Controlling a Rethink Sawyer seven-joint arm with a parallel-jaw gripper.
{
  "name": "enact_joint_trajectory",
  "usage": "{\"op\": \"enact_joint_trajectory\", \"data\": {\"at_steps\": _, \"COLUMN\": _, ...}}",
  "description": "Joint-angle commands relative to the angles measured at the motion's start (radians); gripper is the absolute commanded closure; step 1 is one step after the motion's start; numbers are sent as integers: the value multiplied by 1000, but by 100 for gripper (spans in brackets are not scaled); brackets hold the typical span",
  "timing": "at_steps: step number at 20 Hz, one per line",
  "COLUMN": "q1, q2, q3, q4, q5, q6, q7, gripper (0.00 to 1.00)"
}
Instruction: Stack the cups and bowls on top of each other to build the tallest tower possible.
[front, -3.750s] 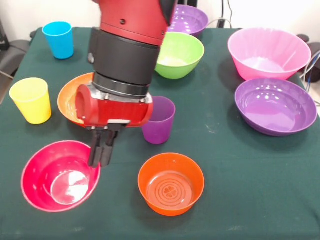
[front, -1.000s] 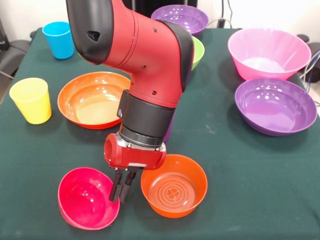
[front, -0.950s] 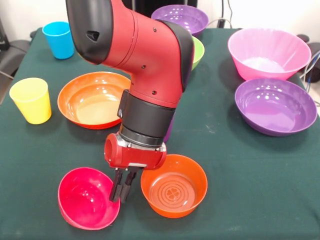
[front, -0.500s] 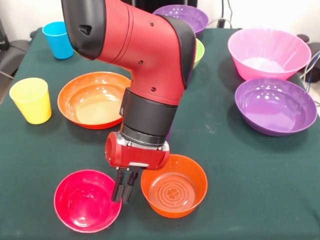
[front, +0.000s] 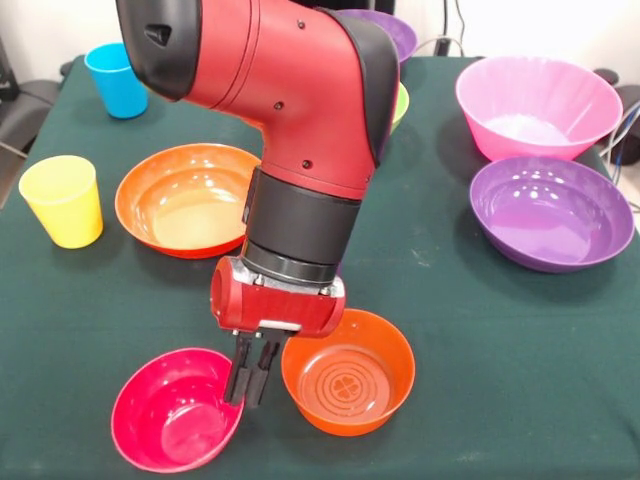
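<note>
The red bowl's (front: 170, 410) rim is clamped by the gripper (front: 250, 388), just beside the small orange bowl (front: 348, 370); no writing can be read.

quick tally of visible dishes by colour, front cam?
Orange: 2, wide bowl, small bowl
Purple: 2, bowl, far bowl
Pink: 1
Red: 1
Green: 1, sliver
Blue: 1, cup
Yellow: 1, cup
Total: 9

Seven bowls (front: 178, 411), two cups (front: 64, 200)
</note>
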Motion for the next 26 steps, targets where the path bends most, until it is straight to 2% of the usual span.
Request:
{"op": "enact_joint_trajectory", "data": {"at_steps": 1, "q1": 12, "q2": -32, "q3": 30, "q4": 91, "q5": 32, "q6": 73, "q7": -7, "gripper": 100}}
{"op": "enact_joint_trajectory", "data": {"at_steps": 14, "q1": 47, "q2": -35, "q3": -27, "q4": 115, "q5": 70, "q6": 72, "q7": 43, "gripper": 100}}
{"op": "enact_joint_trajectory", "data": {"at_steps": 22, "q1": 94, "q2": -34, "q3": -100, "q4": 150, "q5": 89, "q6": 20, "q7": 146, "gripper": 100}}
{"op": "enact_joint_trajectory", "data": {"at_steps": 26, "q1": 114, "q2": -35, "q3": -132, "q4": 161, "q5": 107, "q6": 0, "q7": 167, "gripper": 100}}
